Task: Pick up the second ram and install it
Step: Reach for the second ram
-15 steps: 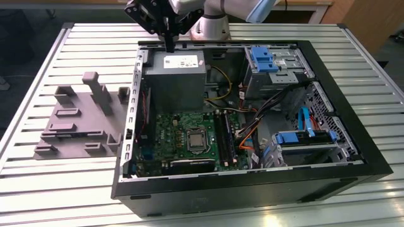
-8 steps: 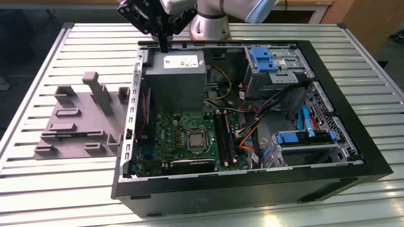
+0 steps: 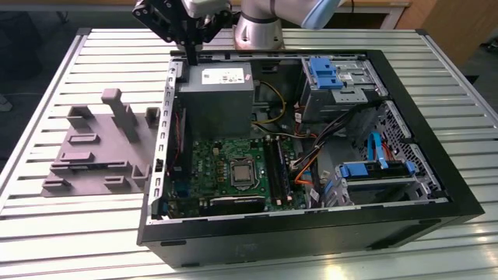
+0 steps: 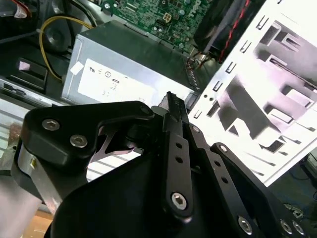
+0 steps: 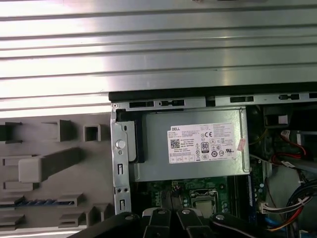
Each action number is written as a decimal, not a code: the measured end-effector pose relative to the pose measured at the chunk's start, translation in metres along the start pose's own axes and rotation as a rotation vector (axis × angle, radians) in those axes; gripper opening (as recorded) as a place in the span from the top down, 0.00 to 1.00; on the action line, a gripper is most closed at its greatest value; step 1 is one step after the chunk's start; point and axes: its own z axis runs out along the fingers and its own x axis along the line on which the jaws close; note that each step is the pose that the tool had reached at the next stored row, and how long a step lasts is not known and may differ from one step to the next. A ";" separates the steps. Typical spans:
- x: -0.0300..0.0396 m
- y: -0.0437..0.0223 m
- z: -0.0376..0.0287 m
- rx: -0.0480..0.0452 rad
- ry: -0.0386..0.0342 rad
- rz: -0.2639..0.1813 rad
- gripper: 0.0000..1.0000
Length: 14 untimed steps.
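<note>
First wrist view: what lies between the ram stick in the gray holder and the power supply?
In the first wrist view, the computer case's metal side rail stands between the ram stick and the power supply, beyond some gray holder blocks.

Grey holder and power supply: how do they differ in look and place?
The grey holder is a flat plate with upright blocks and slots; the power supply is a metal box with a white label. The holder lies on the slatted table, the power supply inside the black case. The holder carries the blue ram; the power supply bears only its label. Both are grey.
</note>
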 end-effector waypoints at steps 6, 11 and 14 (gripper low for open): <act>0.0156 -0.0012 -0.0004 -0.0002 -0.0018 0.000 0.89; 0.0293 -0.0022 -0.0007 -0.0003 -0.0039 0.000 0.89; 0.0374 -0.0028 -0.0009 -0.0004 -0.0051 0.000 0.89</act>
